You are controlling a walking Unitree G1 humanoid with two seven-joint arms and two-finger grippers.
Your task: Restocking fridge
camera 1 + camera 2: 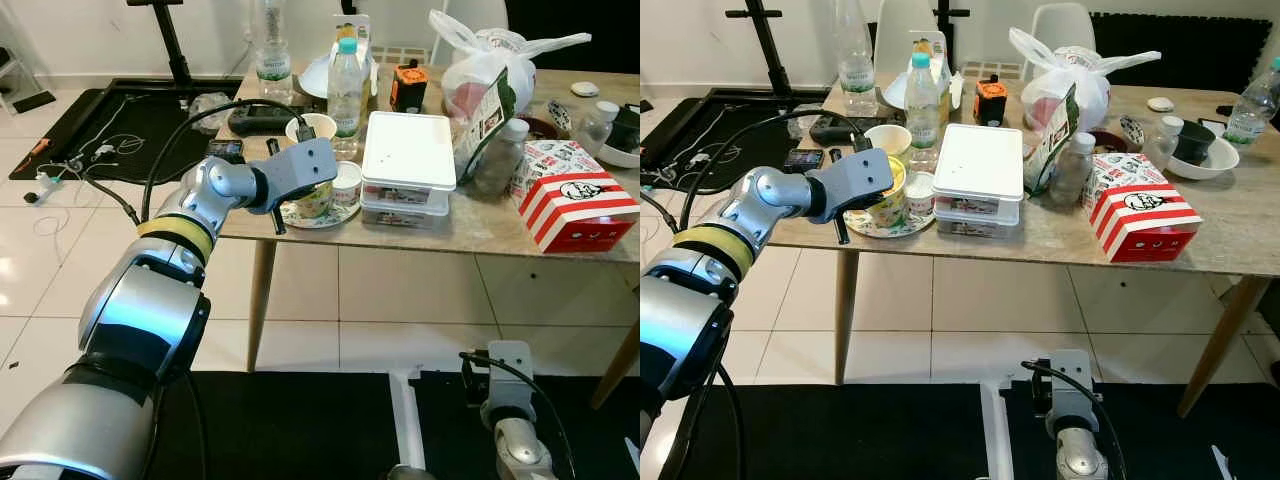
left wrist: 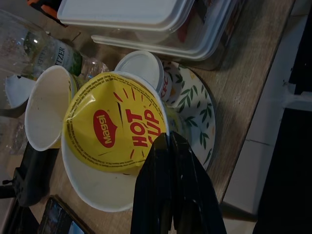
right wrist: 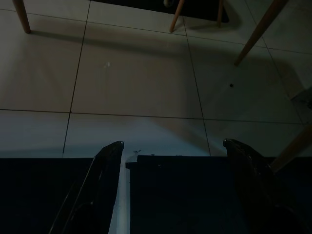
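A yellow-lidded Maggi Hot Cup noodle cup (image 2: pixel 114 134) stands on a leaf-patterned plate (image 2: pixel 197 114) near the left front corner of the wooden table (image 1: pixel 1060 245). The left gripper (image 2: pixel 170 146) is at the cup's near side, its two black fingers pressed together, their tips against the edge of the crinkled lid; they pinch the cup's rim. Touching the cup on the same plate is a small white lidded tub (image 2: pixel 142 68), and just beside the plate stands an empty paper cup (image 2: pixel 48 107). Behind them rises a clear water bottle (image 1: pixel 345 85) with a blue cap. To the right of the plate sit two stacked white-lidded plastic containers (image 1: pixel 408 165), then a tied plastic bag (image 1: pixel 480 70), a small clear bottle (image 1: pixel 1072 168) and a red-and-white striped KFC box (image 1: pixel 1140 210). The right gripper (image 3: pixel 170 151) hangs low by the robot's side over the tiled floor (image 3: pixel 136 78) and a dark mat (image 3: pixel 185 195), its fingers spread wide apart and empty.
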